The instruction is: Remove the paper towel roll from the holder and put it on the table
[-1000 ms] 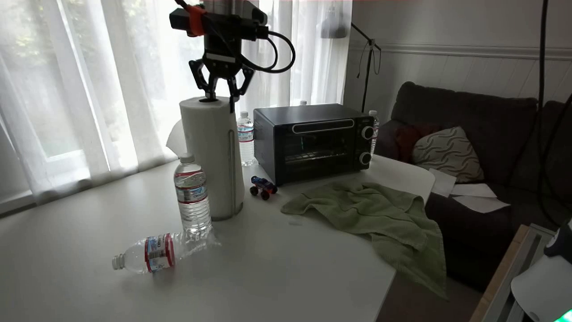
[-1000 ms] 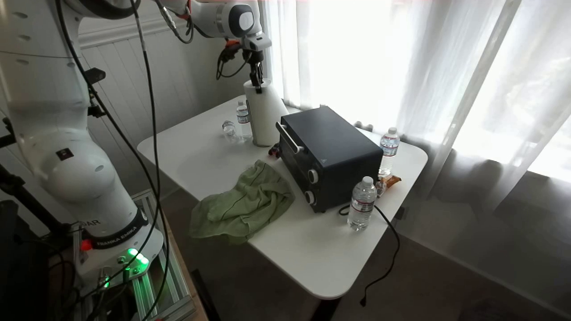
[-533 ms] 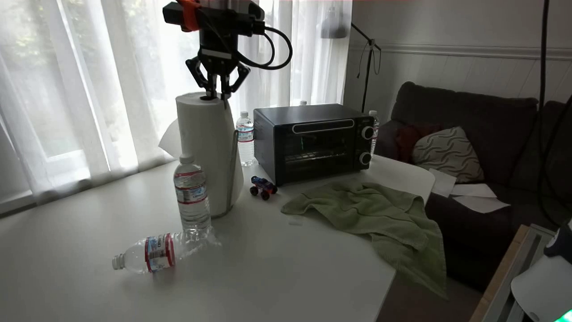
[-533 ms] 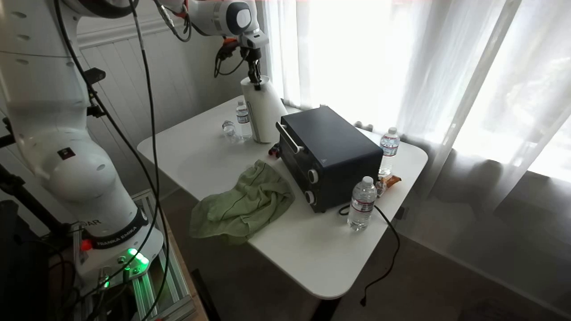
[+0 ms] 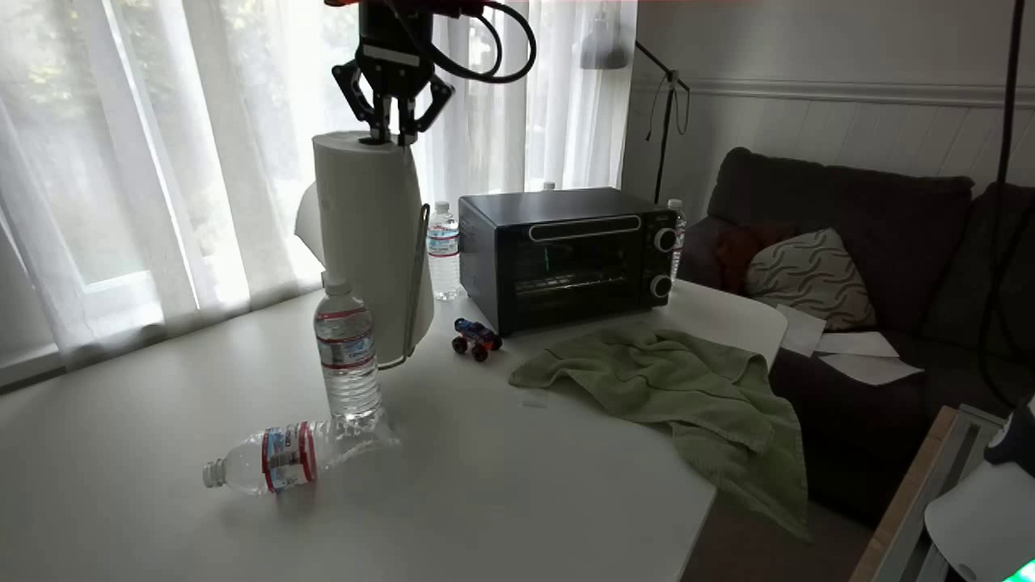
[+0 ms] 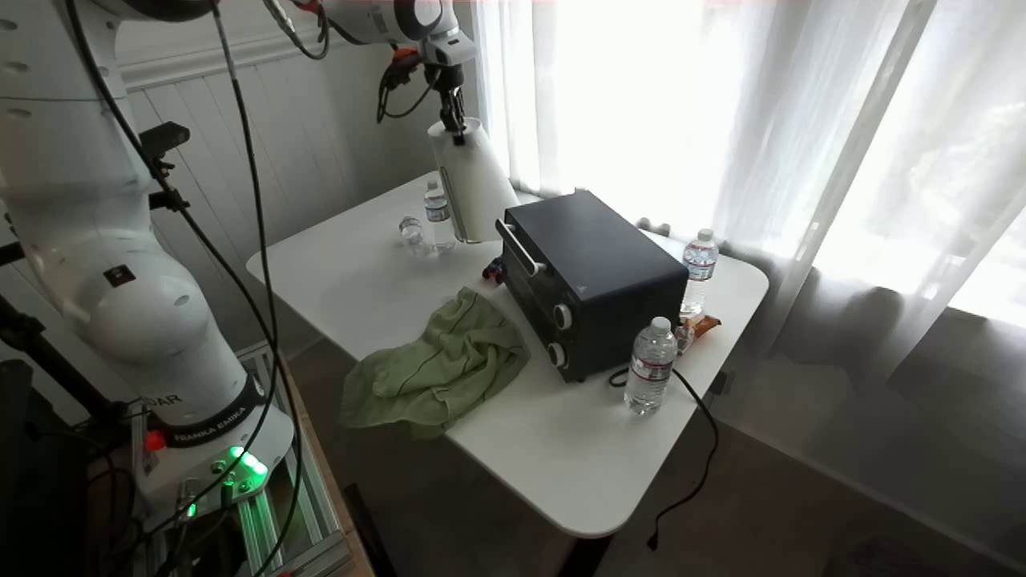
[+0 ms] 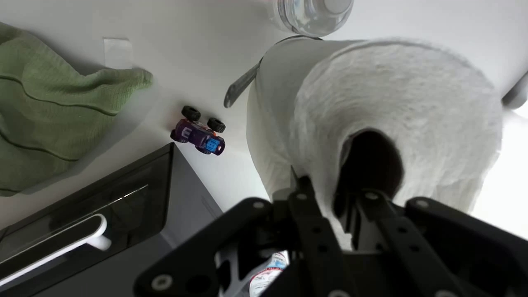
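The paper towel roll [image 5: 364, 234] is held in the air, slightly tilted, in both exterior views [image 6: 478, 180]. My gripper [image 5: 391, 139] is shut on its top rim. In the wrist view [image 7: 324, 189] one finger is inside the dark core hole and one outside, pinching the paper wall. The holder's side arm [image 5: 416, 283] still stands beside the roll and also shows in the wrist view [image 7: 241, 86]. The holder appears raised with the roll; its centre rod is hidden. The white table [image 5: 501, 485] is below. A loose sheet hangs at the roll's window side.
An upright bottle [image 5: 348, 356] stands close in front of the roll, with a fallen bottle [image 5: 275, 461] beside it. A black toaster oven [image 5: 574, 259], a toy truck [image 5: 475, 338] and a green towel [image 5: 671, 388] lie to one side. Another bottle [image 5: 443, 250] stands behind.
The gripper's fingers have closed on the roll's rim. The gripper has then moved up, and the roll and the holder's side arm and base have risen with it, leaning slightly.
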{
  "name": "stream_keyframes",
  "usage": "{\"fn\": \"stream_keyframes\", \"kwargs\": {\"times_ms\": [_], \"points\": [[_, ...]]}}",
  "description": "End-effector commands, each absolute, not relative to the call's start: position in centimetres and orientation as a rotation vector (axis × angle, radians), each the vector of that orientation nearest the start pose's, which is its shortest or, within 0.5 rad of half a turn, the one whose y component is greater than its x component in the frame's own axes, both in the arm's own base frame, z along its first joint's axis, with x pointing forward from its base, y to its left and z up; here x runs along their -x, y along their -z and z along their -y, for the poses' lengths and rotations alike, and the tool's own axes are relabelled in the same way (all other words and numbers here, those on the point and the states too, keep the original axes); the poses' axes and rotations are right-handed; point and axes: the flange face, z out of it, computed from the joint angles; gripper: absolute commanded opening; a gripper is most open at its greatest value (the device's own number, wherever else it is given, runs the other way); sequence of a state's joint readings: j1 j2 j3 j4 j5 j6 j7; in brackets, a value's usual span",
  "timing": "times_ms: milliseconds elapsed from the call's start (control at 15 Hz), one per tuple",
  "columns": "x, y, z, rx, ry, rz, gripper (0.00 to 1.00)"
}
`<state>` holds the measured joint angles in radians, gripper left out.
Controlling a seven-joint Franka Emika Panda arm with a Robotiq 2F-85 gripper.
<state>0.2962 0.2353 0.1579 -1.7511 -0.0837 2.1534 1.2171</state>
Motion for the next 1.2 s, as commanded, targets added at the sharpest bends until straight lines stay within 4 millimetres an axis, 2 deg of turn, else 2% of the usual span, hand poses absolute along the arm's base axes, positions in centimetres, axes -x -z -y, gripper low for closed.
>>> {"fn": "stream_keyframes", "kwargs": {"times_ms": [0,400,533,667,1133], "points": [[-56.8,-47.9,-27.0,2.838,0.24,-1.106,0.05],[-55.6,-50.0,-26.5,2.855,0.233,-1.123,0.05],[-55.9,-49.8,-26.5,2.866,0.22,-1.12,0.05],[-56.6,-48.8,-26.5,2.868,0.212,-1.129,0.05],[-59.1,-43.3,-26.5,2.864,0.174,-1.163,0.05]]}}
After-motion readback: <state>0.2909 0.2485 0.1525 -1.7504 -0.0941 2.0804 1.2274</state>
